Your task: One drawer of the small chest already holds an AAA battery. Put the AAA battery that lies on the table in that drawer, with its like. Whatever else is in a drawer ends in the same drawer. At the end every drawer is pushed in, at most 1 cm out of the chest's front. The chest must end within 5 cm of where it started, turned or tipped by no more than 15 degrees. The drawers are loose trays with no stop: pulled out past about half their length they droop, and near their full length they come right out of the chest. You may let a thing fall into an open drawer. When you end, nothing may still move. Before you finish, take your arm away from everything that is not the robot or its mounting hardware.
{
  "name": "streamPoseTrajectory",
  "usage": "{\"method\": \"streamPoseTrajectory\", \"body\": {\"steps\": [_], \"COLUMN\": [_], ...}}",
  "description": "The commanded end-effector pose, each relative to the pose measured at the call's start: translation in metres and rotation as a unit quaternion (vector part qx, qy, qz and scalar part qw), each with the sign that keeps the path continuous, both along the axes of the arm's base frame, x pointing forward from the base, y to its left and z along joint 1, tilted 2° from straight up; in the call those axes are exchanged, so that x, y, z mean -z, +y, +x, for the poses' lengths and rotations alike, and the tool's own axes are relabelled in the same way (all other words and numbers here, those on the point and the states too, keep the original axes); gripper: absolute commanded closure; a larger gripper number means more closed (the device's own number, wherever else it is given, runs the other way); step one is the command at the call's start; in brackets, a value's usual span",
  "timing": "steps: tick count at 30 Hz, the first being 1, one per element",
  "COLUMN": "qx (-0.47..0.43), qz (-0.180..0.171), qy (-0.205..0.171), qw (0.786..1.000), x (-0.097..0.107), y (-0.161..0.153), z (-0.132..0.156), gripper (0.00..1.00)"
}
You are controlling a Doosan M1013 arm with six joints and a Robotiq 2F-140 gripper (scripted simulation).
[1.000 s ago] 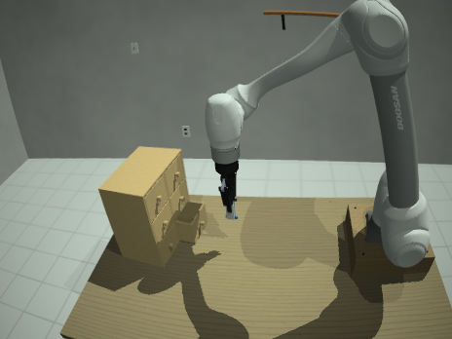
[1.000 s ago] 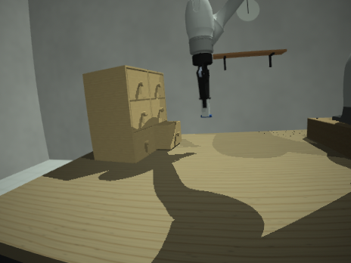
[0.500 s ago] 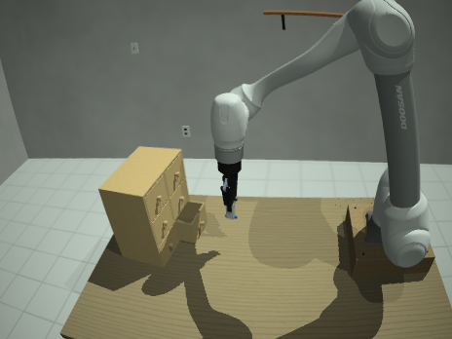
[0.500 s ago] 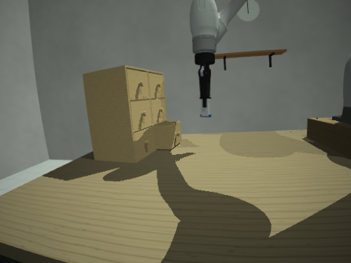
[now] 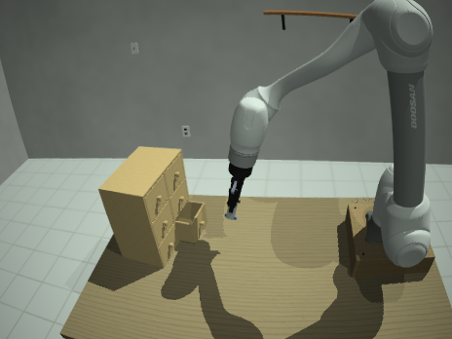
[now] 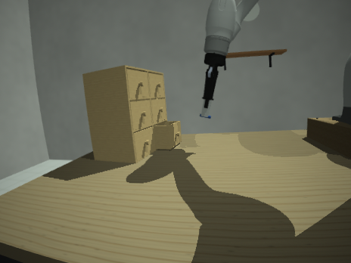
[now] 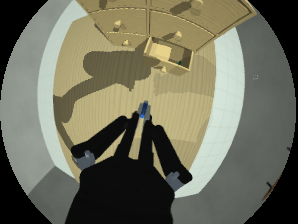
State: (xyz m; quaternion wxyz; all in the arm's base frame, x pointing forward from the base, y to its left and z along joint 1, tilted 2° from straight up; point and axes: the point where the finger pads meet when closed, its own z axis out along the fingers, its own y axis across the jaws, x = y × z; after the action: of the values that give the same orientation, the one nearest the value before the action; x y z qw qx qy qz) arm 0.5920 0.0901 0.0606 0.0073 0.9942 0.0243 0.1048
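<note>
My gripper [image 6: 205, 114] is pinched nearly shut on the AAA battery [image 6: 204, 116], whose blue-tipped end pokes out below my fingertips. I hang in the air above the table [image 5: 292, 292], to the right of the chest [image 5: 138, 205], apart from it. One drawer [image 5: 191, 221], bottom row on the side nearest me, stands pulled out, its open top showing in the wrist view; the other drawer fronts sit flush. Between me and that drawer's front edge there is free air, and a broad stretch of table lies toward my base block [image 5: 357, 253]
</note>
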Motion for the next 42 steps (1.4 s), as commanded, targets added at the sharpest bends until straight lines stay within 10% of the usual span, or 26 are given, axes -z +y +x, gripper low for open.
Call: {"method": "streamPoseTrajectory", "body": {"steps": [1,17,42], "qx": [0.002,0.0,0.0], "qz": [0.0,0.004,0.003], "qy": [-0.036,-0.17,-0.207], "qw": [0.999,0.985,0.978], "x": [0.0005,0.0045,0.0062], "y": [-0.0004,-0.0015,-0.0037], "z": [-0.0023,-0.008,-0.0104], "gripper": [0.97,0.97,0.97]}}
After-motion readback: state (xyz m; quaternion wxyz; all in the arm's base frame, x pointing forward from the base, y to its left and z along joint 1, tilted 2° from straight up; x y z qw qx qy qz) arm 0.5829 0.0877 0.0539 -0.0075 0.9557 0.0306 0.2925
